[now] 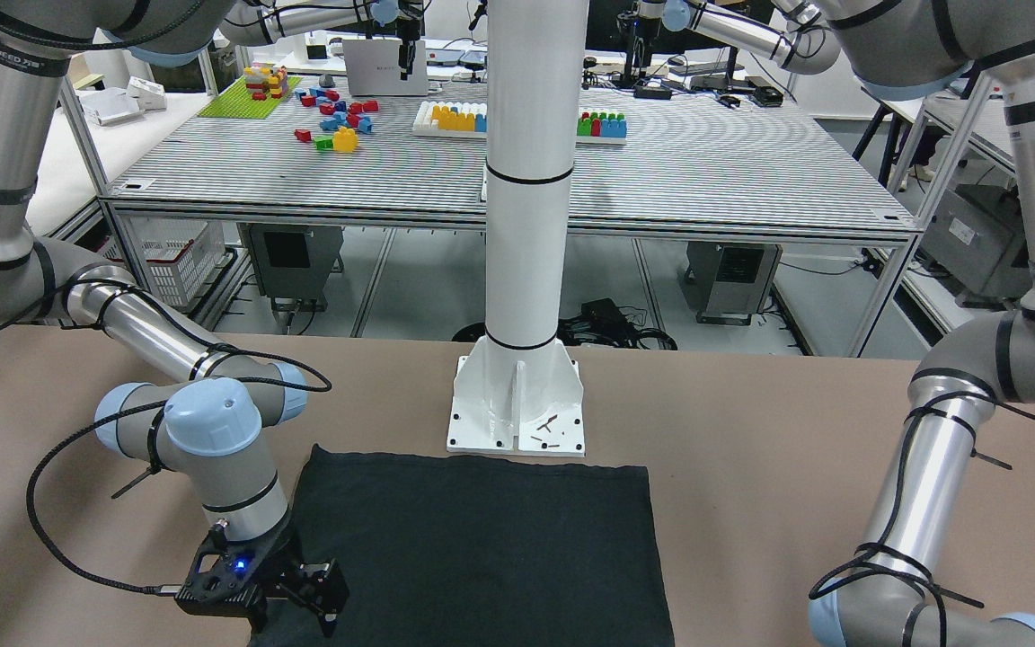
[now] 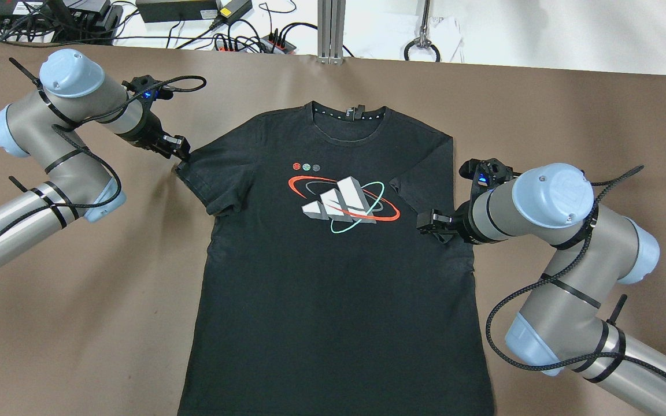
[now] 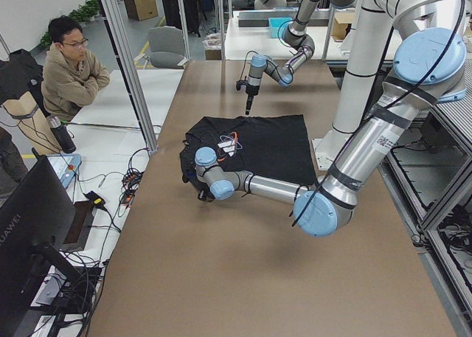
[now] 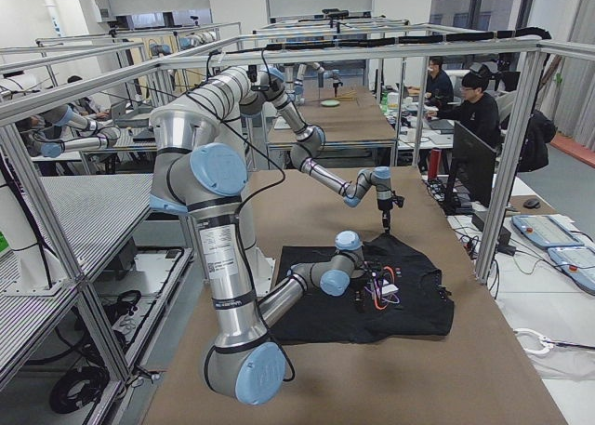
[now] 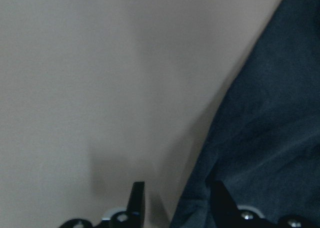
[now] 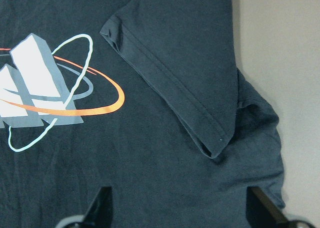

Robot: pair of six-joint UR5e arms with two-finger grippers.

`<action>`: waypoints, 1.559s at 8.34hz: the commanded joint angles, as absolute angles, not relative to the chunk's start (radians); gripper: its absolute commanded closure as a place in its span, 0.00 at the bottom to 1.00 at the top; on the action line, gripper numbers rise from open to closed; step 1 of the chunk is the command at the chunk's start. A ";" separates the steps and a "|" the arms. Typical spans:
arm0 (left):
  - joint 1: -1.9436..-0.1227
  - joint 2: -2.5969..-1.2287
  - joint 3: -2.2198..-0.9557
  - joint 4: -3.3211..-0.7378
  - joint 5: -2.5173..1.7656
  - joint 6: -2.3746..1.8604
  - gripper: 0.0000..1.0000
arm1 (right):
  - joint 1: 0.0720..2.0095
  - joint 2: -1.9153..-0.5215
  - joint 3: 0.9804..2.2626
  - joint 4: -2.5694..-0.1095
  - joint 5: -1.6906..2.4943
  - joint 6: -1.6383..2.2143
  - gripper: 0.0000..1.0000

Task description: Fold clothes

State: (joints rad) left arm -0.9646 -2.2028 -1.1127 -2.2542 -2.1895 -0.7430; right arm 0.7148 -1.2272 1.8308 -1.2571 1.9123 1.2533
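Lying flat on table [image 2: 78, 323]: black T-shirt [image 2: 333, 289].

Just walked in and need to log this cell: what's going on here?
Two robot arms are working on a black T-shirt spread flat, print up, on the table. The left pincer is open at one sleeve's edge; the right pincer is open over the other sleeve. Neither grips it yet.

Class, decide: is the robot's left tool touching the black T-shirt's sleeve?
Cannot tell. In the left wrist view the open left tool straddles the edge of the sleeve, but its height above the cloth is unclear.
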 commanded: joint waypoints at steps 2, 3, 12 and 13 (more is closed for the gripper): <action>-0.948 -2.197 -1.111 -2.256 -2.197 -0.749 0.54 | 0.716 -1.227 1.830 -1.256 1.911 1.253 0.05; -0.943 -2.197 -1.111 -2.256 -2.197 -0.752 0.60 | 0.716 -1.227 1.830 -1.256 1.905 1.253 0.05; -0.968 -2.204 -1.372 -2.244 -2.338 -0.984 1.00 | 0.716 -1.232 1.825 -1.258 1.898 1.253 0.06; -0.931 -2.235 -1.371 -2.246 -2.320 -1.056 1.00 | 0.716 -1.232 1.825 -1.258 1.898 1.253 0.06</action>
